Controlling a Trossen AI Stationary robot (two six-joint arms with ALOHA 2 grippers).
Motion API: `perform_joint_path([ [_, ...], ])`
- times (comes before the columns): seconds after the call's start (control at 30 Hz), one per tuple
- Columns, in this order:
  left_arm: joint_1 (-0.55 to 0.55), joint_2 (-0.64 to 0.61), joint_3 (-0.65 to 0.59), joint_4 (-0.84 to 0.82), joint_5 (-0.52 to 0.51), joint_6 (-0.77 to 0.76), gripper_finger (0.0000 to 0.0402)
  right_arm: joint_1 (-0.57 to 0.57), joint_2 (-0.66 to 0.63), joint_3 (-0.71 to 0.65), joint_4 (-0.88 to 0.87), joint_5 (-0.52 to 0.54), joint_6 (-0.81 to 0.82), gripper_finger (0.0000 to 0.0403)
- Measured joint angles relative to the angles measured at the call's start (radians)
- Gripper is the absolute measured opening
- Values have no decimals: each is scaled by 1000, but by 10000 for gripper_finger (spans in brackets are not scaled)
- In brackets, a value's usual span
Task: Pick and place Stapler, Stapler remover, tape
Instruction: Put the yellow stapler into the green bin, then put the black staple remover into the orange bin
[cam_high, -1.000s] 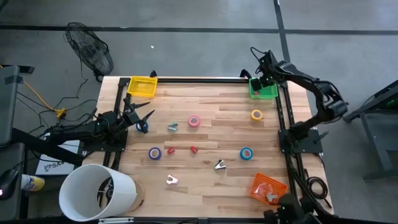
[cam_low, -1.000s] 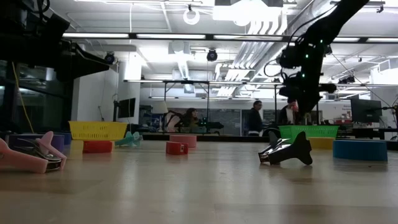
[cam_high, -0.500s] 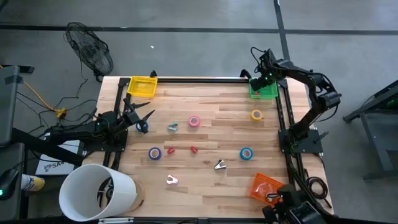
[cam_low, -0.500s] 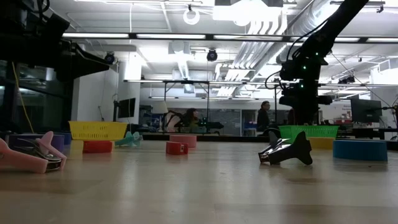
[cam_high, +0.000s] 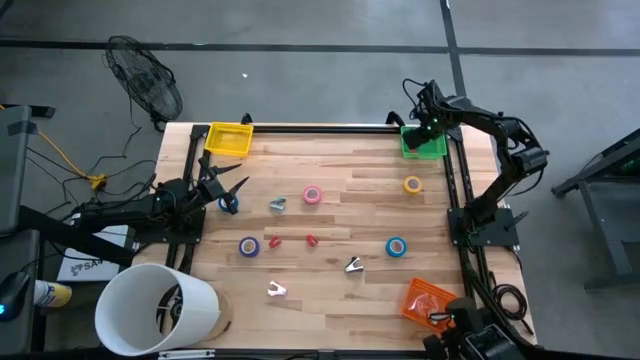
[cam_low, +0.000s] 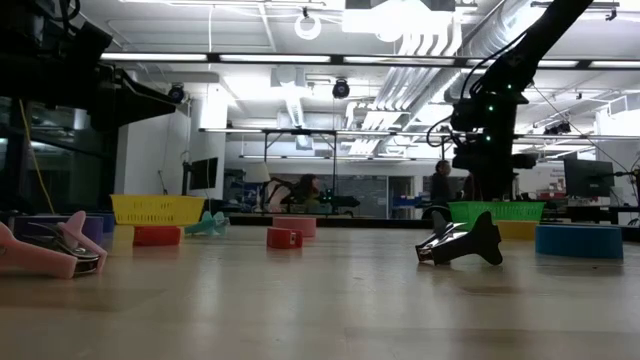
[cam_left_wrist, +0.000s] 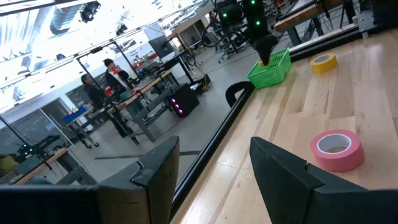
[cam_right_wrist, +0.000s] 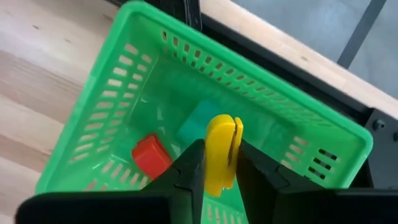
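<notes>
- A small yellow stapler (cam_right_wrist: 221, 155) is sitting between the right gripper's (cam_right_wrist: 219, 177) two dark fingers (cam_right_wrist: 189, 171), which are touching it on both sides; the right wrist view is showing this.
- Directly beyond the fingertips, the green basket (cam_right_wrist: 106, 106) is lying open, with a red stapler (cam_right_wrist: 151, 155) and a teal item (cam_right_wrist: 202, 124) resting on its floor beside the yellow one.
- From above, the right gripper (cam_high: 428, 122) is hanging over the green basket (cam_high: 424, 145) at the table's far right corner, and the yellow piece is not showing there.
- The low view is giving only the dark arm dropping to the basket's rim (cam_low: 497, 211).
- The left gripper (cam_high: 228, 190) is waiting at the table's left edge with its fingers (cam_left_wrist: 283, 180) standing apart and holding nothing.
- Just ahead of those fingers a pink tape roll (cam_left_wrist: 337, 149) is lying on the wood; farther ahead, a yellow tape roll (cam_left_wrist: 323, 62) is lying near the basket.
- The high view is showing more: a blue tape roll (cam_high: 396, 247), a purple tape roll (cam_high: 249, 246), a yellow basket (cam_high: 229, 139), an orange basket (cam_high: 431, 301), and staple removers (cam_high: 353, 265) scattered between.
- At table height, a black staple remover (cam_low: 462, 243) and a pink one (cam_low: 45, 255) are standing nearest the camera.
</notes>
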Motion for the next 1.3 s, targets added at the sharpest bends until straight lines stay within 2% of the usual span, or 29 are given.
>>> perform_joint_path([
  [0.3, 0, 0, 0, 0, 0, 0, 193, 3, 0, 0, -13, 1, 35, 126],
  [0.6, 0, 0, 0, 0, 0, 0, 193, 3, 0, 0, -12, -3, 62, 205],
  [0.73, 0, 0, 0, 0, 0, 0, 193, 3, -20, 0, -12, -14, 83, 219],
  [0.9, 0, 0, 0, 0, 0, 0, 193, 3, -91, 0, -12, -91, 82, 217],
  [1.07, 0, 0, 0, 0, 0, 0, 193, 37, -188, 0, -18, -262, 36, 217],
  [1.17, 0, 0, 0, 0, 0, 0, 193, 116, -241, 0, -19, -346, 12, 216],
  [1.3, 0, 0, 0, 0, 0, 0, 193, 271, -290, 0, -19, -368, -37, 214],
])
